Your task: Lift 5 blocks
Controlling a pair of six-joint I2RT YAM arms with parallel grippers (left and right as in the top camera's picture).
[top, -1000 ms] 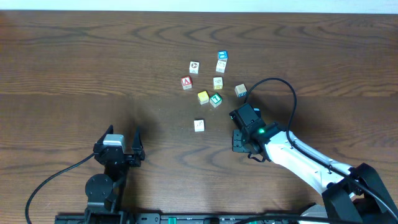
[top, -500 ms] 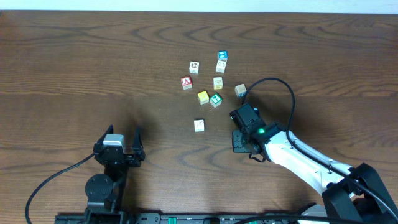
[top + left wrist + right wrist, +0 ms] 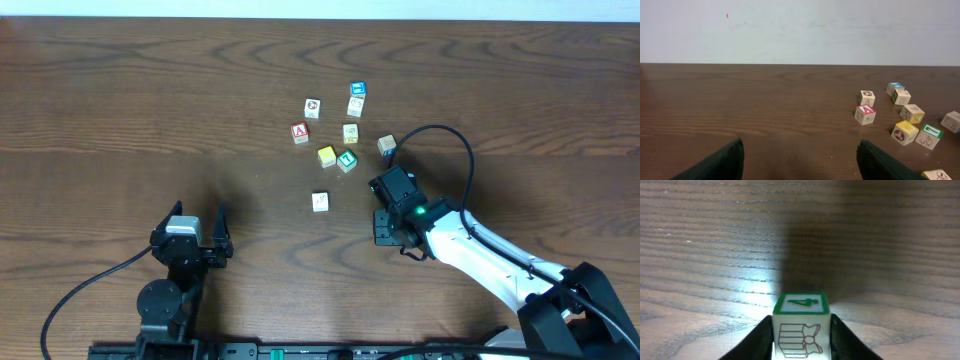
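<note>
My right gripper (image 3: 801, 325) is part open around a small white block (image 3: 802, 304) with a green-framed top and a gift drawing on its side; the fingers stand at its sides. From overhead the gripper (image 3: 386, 226) hides this block. The other blocks lie scattered beyond it: a green cube (image 3: 347, 160), a yellow one (image 3: 326, 156), a white marked one (image 3: 312, 107), pale cream ones (image 3: 351, 132) (image 3: 320, 201), and a tan one (image 3: 387, 145). My left gripper (image 3: 800, 146) stands open over bare wood, far from every block.
A red "A" cube (image 3: 300, 132) and a blue-topped cube (image 3: 357, 90) sit among the cluster, with a cream cube (image 3: 355, 106) just below the blue one. The right arm's black cable (image 3: 455, 140) loops near the tan cube. A pale wall (image 3: 800, 30) rises behind the table.
</note>
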